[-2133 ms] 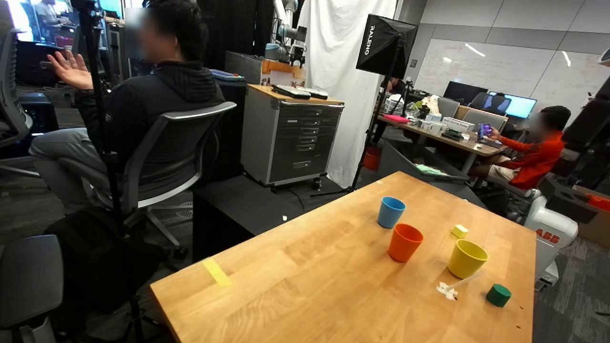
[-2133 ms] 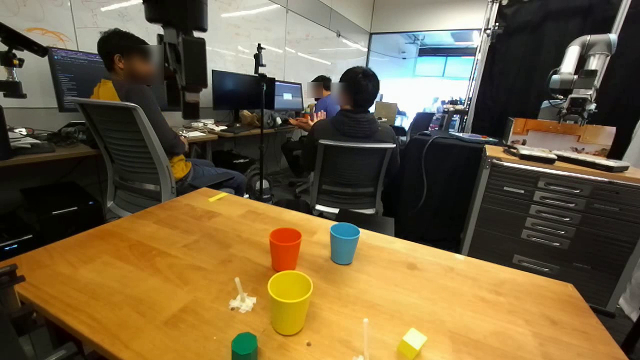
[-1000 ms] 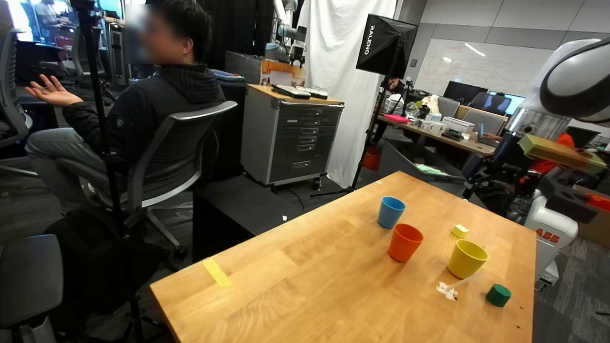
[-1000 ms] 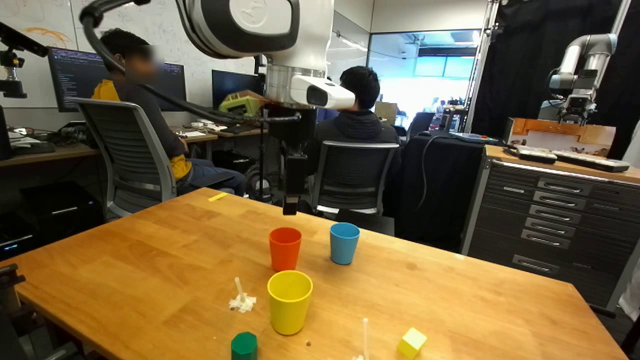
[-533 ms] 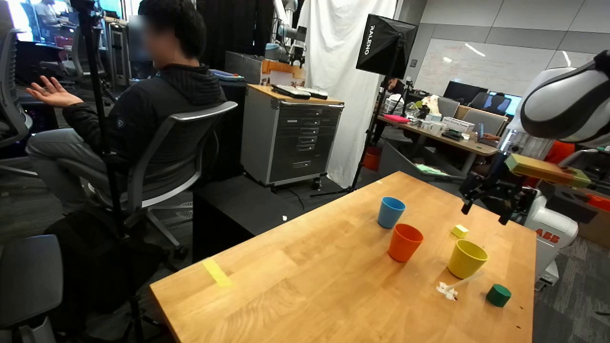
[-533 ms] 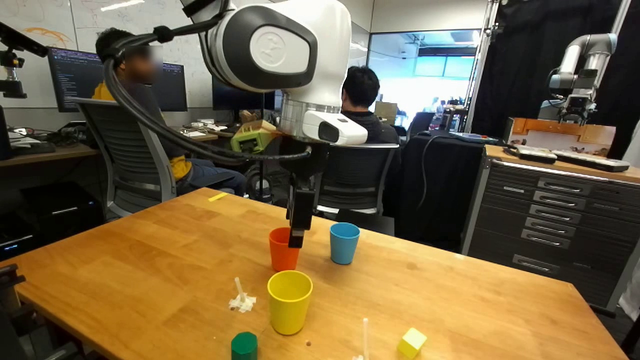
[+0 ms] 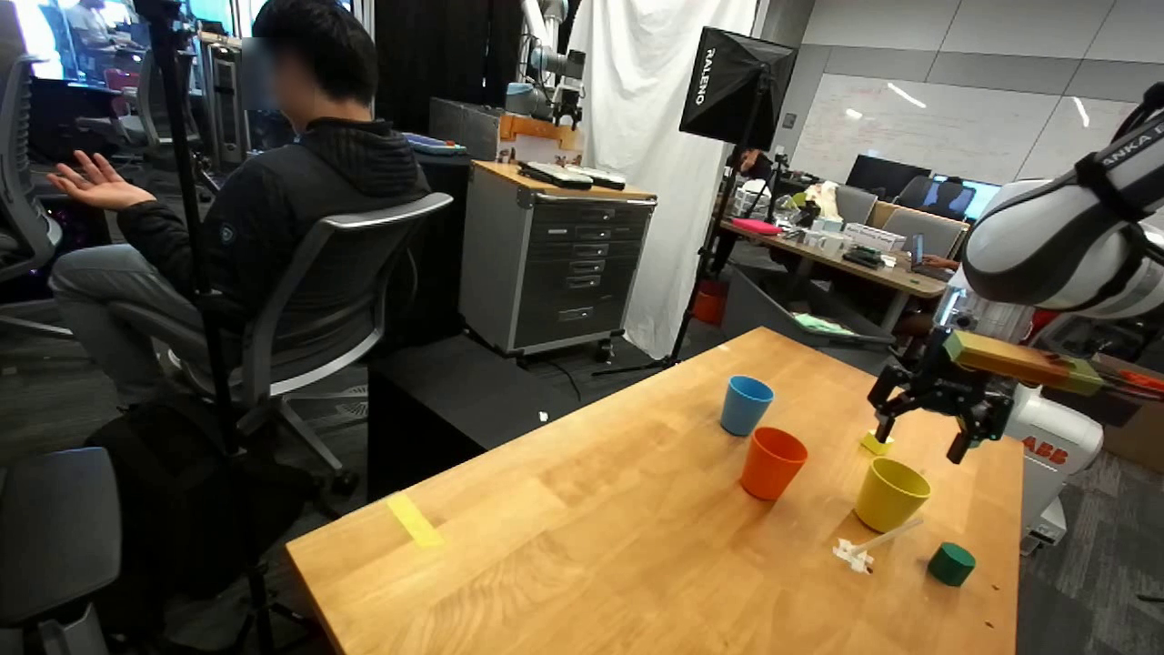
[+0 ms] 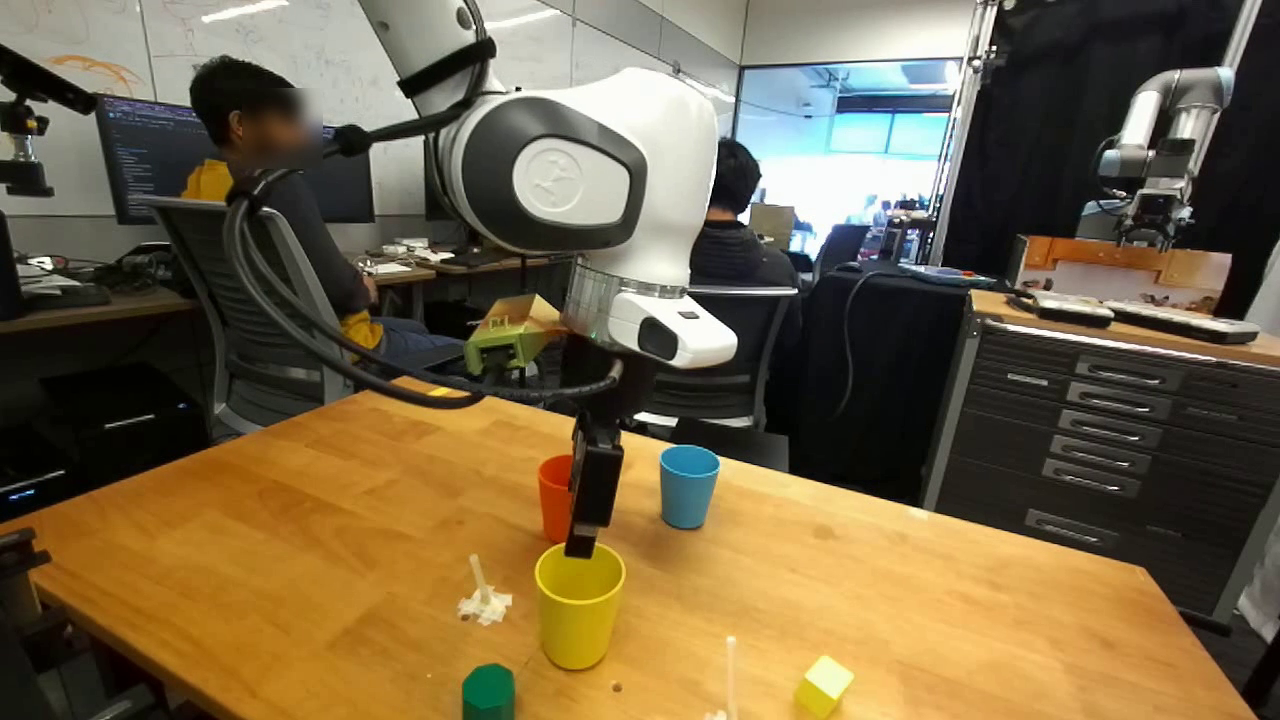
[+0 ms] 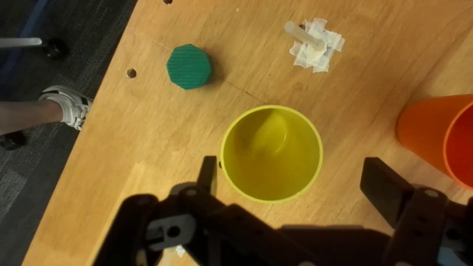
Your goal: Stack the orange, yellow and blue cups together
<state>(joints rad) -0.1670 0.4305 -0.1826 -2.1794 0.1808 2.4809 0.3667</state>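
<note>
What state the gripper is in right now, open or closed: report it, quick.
Gripper: open, holding nothing; the yellow cup near it is not gripped.

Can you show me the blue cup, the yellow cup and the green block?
Blue cup (image 8: pixel 689 490), in an exterior view: on its outer wall.
Yellow cup (image 8: pixel 580 626), in an exterior view: outer wall, below the rim.
Green block (image 9: pixel 189 67), in the wrist view: its top face.

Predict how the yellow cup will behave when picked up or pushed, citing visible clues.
The yellow cup is probably light for its size: the wrist view shows it looking empty, with a thin rim. Pushed high, it may tip, since it narrows toward its base. Its smooth-looking, tapered wall could slip from a loose grip.
</note>
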